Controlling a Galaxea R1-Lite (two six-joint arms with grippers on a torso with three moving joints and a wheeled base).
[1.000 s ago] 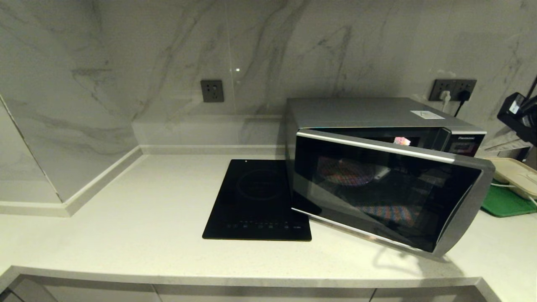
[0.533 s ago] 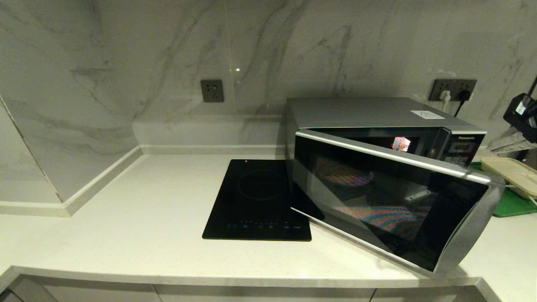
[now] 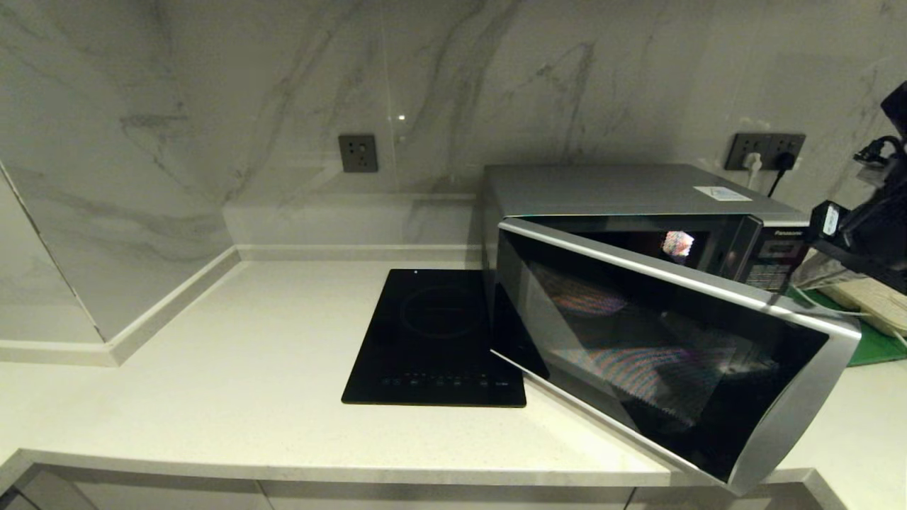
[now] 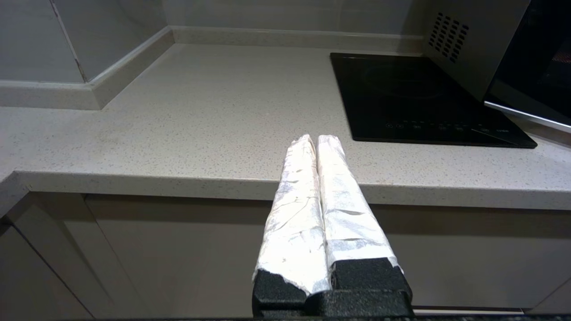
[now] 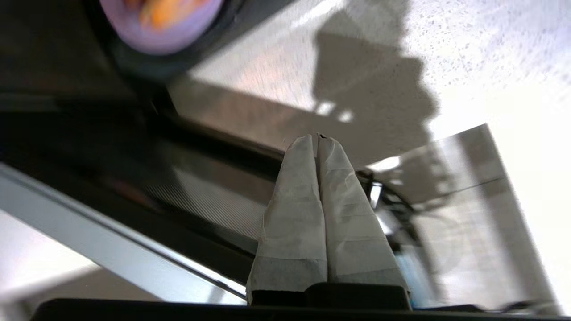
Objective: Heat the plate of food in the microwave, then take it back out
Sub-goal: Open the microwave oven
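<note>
The silver microwave (image 3: 623, 188) stands at the back right of the counter. Its dark glass door (image 3: 659, 347) hangs partly open, hinged at its left, with the free end out over the counter's front edge. The plate of food (image 5: 165, 22), pale lavender with orange pieces, shows in the right wrist view on a dark base beyond the door. My right arm (image 3: 868, 237) is beside the microwave's keypad end. My right gripper (image 5: 317, 138) is shut on nothing, close behind the door's inner face. My left gripper (image 4: 314, 139) is shut and empty, parked above counter height, in front of the counter's front edge.
A flat black cooktop (image 3: 439, 336) lies left of the microwave, and the door's hinge end overlaps its corner. A cream box (image 3: 875, 301) sits on a green mat (image 3: 875, 347) at the far right. Marble walls close off the back and left.
The microwave door has swung further open toward the counter's front edge. My right arm has moved down and left, in toward the microwave's right end.
</note>
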